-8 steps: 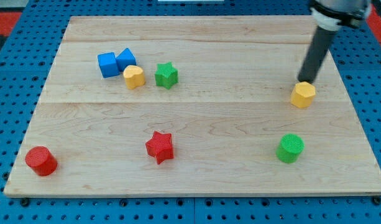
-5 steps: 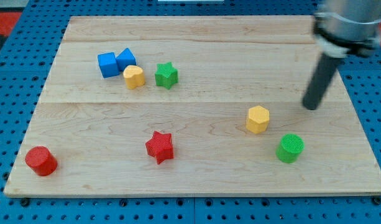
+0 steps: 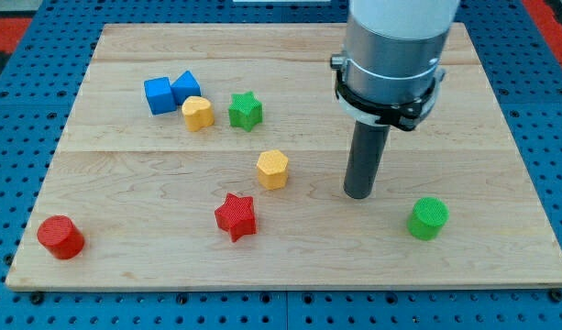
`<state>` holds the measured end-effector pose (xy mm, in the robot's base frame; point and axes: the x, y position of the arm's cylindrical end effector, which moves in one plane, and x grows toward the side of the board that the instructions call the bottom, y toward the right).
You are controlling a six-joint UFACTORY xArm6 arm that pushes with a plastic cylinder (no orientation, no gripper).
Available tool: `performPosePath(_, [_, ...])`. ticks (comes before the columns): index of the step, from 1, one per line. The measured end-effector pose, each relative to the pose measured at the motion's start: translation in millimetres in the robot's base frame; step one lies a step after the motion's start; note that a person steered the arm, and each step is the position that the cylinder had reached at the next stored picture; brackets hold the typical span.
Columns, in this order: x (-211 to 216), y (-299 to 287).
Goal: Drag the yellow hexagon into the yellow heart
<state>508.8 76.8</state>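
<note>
The yellow hexagon [image 3: 272, 169] lies near the board's middle, just above and right of the red star [image 3: 235, 216]. The yellow heart [image 3: 197, 113] sits at the upper left, between the two blue blocks and the green star [image 3: 246, 110]. My tip [image 3: 358, 193] rests on the board to the right of the hexagon, apart from it by nearly two blocks' widths. The rod and the arm's grey body rise above it toward the view's top.
Two blue blocks [image 3: 158, 94] [image 3: 185, 87] touch each other left of the heart. A red cylinder [image 3: 60, 236] is at the bottom left corner. A green cylinder [image 3: 428, 217] is at the lower right, right of my tip.
The yellow hexagon has slid left across the board, from the right side to the middle. My tip has followed it leftward and downward.
</note>
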Motion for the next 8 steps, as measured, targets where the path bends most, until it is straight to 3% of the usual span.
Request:
performPosePath(2, [-38.5,-135.3])
performPosePath(5, [-59.0,-112.6])
performPosePath(7, [-87.2,-156.1])
performPosePath(8, [-74.6,-105.5])
